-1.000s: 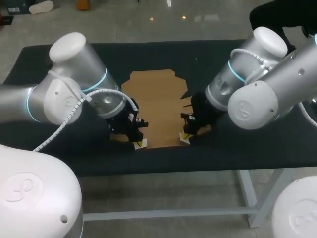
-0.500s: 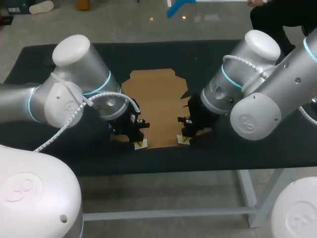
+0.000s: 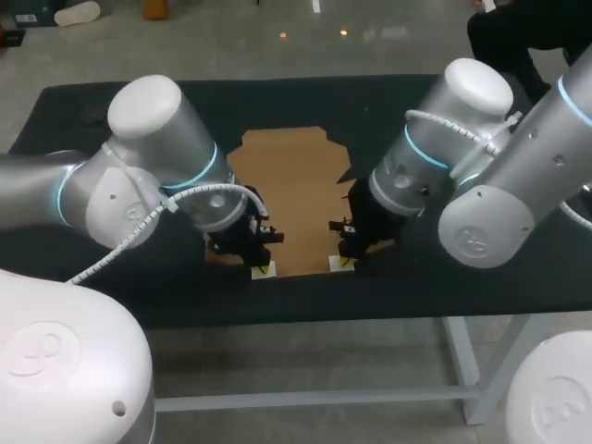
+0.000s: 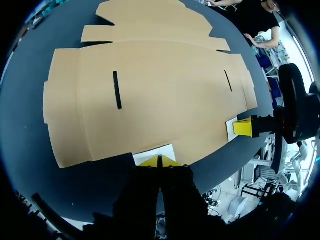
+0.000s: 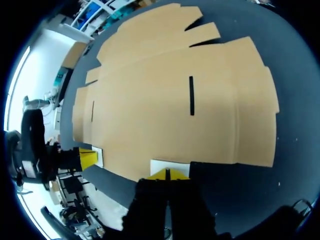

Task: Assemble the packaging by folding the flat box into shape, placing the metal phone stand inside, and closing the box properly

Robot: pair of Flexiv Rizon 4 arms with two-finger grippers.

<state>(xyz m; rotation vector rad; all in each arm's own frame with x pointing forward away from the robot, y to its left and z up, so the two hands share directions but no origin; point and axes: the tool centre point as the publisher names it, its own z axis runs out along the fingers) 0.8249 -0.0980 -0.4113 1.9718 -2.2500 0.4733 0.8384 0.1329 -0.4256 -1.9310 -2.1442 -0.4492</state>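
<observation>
On the bench, which is covered in dark cloth, the flat box lies unfolded near the middle, closer to the near edge than the far one. It is a sheet of plain brown cardboard, lying flat on the cloth, with its notched flaps pointing away from me and its long straight edge toward me.

My left arm comes in from the left and sets my left tool at the near left corner of the cardboard. From the left wrist, its yellow tips are closed on a small white-faced flap of the cardboard, pinching it. They sit right at the near edge of the sheet, with the flap's white face just ahead of them. Two narrow dark slots are cut into the cardboard further ahead.

My right arm comes in from the right and sets my right tool at the near right corner of the same sheet. Its tips are likewise closed on a small white-faced flap at the cardboard's near edge.

The two tools stand apart along that near edge, each visible off to the side in the other wrist's view.
</observation>
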